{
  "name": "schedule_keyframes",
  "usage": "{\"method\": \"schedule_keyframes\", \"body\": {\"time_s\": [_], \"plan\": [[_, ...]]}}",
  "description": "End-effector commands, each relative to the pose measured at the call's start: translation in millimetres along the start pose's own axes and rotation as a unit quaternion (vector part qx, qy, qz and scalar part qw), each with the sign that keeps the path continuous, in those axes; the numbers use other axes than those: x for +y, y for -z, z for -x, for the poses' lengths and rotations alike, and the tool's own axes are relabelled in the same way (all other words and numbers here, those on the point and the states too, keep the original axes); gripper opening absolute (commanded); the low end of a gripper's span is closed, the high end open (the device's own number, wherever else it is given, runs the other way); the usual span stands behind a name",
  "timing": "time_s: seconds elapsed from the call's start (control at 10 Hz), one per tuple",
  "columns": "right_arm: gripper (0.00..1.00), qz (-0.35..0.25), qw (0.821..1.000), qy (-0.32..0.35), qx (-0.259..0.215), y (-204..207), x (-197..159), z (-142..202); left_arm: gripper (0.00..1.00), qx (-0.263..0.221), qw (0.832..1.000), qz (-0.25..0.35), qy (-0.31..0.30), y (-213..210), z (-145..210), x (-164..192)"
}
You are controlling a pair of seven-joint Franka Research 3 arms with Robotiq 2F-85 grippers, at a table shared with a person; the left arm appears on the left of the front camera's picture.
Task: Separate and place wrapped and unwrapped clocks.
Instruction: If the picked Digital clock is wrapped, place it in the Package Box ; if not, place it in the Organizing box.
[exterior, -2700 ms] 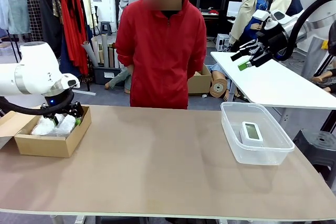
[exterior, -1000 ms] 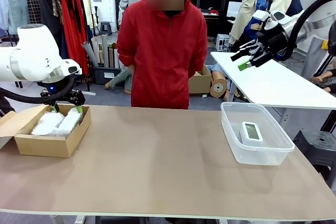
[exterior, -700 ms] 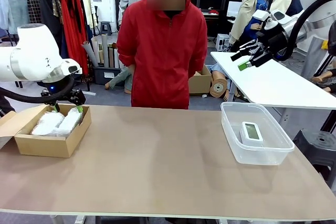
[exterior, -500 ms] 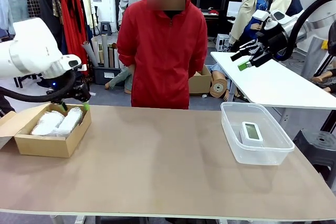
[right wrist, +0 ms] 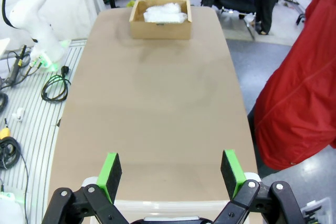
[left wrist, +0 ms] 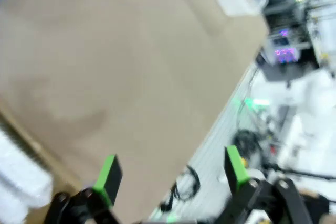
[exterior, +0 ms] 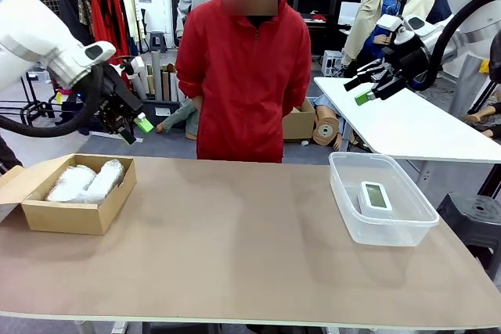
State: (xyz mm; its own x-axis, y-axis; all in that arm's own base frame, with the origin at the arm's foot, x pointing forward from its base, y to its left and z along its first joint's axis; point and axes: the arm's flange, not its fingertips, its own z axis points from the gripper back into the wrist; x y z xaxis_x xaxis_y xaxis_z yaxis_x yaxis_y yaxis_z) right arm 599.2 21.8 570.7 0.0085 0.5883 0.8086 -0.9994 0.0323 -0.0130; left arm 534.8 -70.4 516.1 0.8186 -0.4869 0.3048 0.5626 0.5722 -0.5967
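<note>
Two wrapped clocks, white bubble-wrap bundles [exterior: 70, 182] [exterior: 106, 179], lie side by side in the brown cardboard box [exterior: 66, 217] at the table's left. The unwrapped clock [exterior: 375, 196], small and white with a grey screen, lies in the clear tub [exterior: 352, 205] at the right. My left gripper [exterior: 134, 129] hangs open and empty in the air above and behind the box. My right gripper [exterior: 364, 88] is open and held high beyond the tub. The blurred left wrist view has one bundle [left wrist: 21, 182] at its lower left. The right wrist view looks along the table to the box [right wrist: 160, 30] and the bundles [right wrist: 165, 13].
A person in a red jacket [exterior: 246, 76] stands at the far edge, hands behind the back. A white table [exterior: 415, 127] stands behind the tub on the right. The brown tabletop [exterior: 235, 240] between box and tub is bare. Clothes racks stand far left.
My left gripper has lifted out of the box, empty, and swung up and to the right. Both bundles stay in the box. The right arm has not moved.
</note>
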Motion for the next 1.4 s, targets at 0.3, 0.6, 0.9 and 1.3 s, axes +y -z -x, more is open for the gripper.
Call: {"method": "schedule_keyframes", "body": {"time_s": [0.3, 0.6, 0.9, 1.3], "plan": [[1.0, 0.0, 1.0, -0.001, -0.001, -0.2, 0.5, -1.4, 1.0, 0.163, 0.97, 0.034, 0.176, -20.3, -7.7, -15.6], [1.0, 0.0, 1.0, -0.001, -0.001, -0.2, 0.5, -1.4, 1.0, 0.059, 0.946, -0.125, 0.292, -13.9, -13.6, -24.8], [1.0, 0.0, 1.0, -0.001, -0.001, -0.2, 0.5, -1.4, 1.0, -0.066, 0.968, -0.042, 0.238, -23.3, -13.4, -16.4], [1.0, 0.0, 1.0, -0.001, -0.001, -0.2, 0.5, -1.4, 1.0, 0.037, 0.94, -0.118, 0.318, -27.6, -22.1, -16.9]]}}
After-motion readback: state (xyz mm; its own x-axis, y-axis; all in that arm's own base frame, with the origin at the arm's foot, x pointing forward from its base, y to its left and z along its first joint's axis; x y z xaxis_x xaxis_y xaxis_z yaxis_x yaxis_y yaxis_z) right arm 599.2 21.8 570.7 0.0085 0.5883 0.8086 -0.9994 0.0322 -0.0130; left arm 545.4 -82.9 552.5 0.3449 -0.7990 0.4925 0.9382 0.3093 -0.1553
